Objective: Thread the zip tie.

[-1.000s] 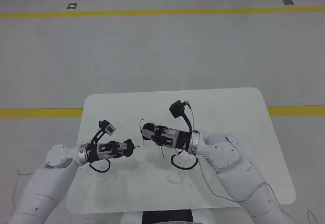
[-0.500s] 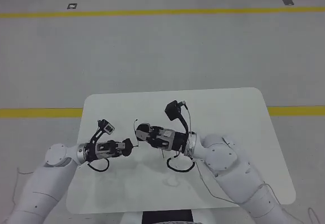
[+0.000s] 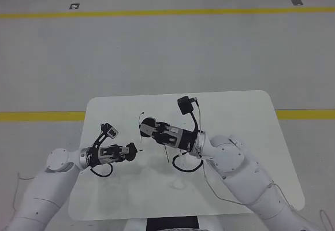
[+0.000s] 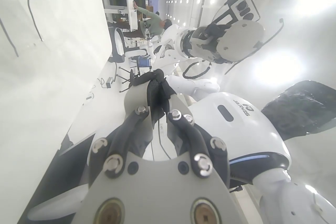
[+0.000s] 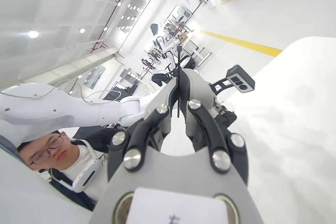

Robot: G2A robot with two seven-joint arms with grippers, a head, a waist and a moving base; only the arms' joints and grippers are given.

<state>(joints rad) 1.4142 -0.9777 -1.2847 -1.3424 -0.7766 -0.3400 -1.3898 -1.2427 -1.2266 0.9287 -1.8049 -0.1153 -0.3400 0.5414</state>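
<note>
Your right gripper (image 3: 145, 128) pinches the zip tie (image 5: 179, 57) above the table (image 3: 242, 115). Your left gripper (image 3: 134, 150), fingers pressed together, hangs near it, not touching.

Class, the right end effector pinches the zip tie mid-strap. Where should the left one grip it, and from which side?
Likely the free tail, where the zip tie leaves the right end effector on the robot's side. Come from the left, pads on the strap's flat faces; the head juts free beyond the grip.
</note>
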